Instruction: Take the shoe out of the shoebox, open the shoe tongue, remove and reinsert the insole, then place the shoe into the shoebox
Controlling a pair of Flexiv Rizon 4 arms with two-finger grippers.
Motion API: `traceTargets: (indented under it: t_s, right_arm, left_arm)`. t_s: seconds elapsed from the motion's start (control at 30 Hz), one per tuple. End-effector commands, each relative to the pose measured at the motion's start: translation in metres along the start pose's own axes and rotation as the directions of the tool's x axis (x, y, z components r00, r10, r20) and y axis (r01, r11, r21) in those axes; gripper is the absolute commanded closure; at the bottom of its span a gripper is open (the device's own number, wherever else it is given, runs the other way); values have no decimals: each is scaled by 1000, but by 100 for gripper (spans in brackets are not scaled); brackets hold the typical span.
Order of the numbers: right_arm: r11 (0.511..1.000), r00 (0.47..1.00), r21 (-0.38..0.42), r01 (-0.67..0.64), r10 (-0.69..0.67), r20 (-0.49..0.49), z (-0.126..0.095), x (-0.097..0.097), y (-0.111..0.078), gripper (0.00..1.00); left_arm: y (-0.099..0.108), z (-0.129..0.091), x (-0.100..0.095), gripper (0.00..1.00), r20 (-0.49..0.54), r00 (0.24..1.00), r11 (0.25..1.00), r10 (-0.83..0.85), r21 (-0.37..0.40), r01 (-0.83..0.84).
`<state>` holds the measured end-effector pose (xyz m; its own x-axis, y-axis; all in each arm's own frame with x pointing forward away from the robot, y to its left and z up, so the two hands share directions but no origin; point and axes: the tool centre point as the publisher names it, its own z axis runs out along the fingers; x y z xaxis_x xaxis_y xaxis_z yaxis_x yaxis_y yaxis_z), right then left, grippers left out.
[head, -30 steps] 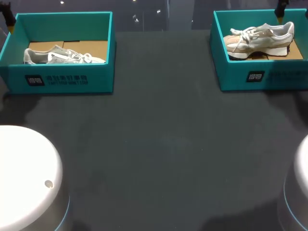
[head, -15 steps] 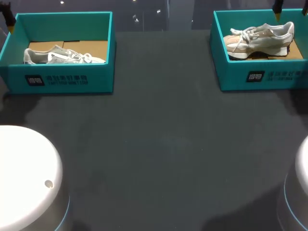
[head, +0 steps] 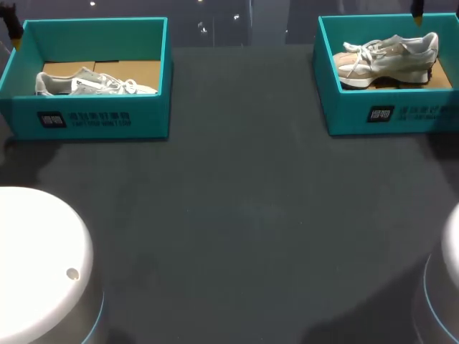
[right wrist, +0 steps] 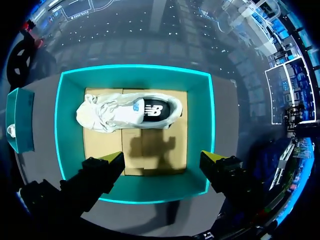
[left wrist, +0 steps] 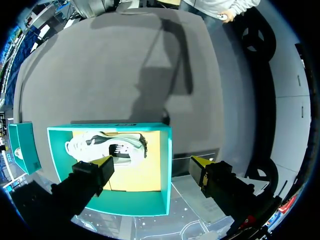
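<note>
Two teal shoeboxes are seen at the far edge of the dark counter (head: 237, 215). The left shoebox (head: 93, 122) is set toward ten o'clock and the right shoebox (head: 387, 115) toward two o'clock, well apart from each other. In each box a single shoe is laid on a brown cardboard floor. The left shoe (head: 93, 84) is kept along the box's six o'clock wall, with its toe turned to three o'clock. The right shoe (head: 387, 59) is turned with its toe to nine o'clock and its heel to three o'clock. The left pincer (left wrist: 151, 164) is held above the left shoebox, its yellow-tipped fingers spread wide and nothing gripped between them. The right pincer (right wrist: 162, 157) is held above the right shoebox, likewise spread wide and empty, with the shoe seen ahead of its fingers.
</note>
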<state>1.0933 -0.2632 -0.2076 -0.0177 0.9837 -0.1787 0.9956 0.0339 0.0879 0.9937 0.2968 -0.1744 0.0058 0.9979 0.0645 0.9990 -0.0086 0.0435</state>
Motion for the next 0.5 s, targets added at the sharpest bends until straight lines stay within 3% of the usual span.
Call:
traceTargets:
  t_s: [0.03, 0.23, 0.5]
  right_arm:
    - [1000, 1000, 14, 5, -5, -11, 21, -10, 23, 0]
    - [999, 1000, 36, 12, -11, -3, 44, -18, 36, 0]
    - [999, 1000, 32, -6, 6, 1, 58, -22, 43, 0]
  left_arm:
    - [1, 0, 0, 0, -1, 1000, 1000, 1, 1, -1]
    - [1, 0, 0, 0, -1, 1000, 1000, 1, 1, -1]
    - [1, 0, 0, 0, -1, 1000, 1000, 1, 1, -1]
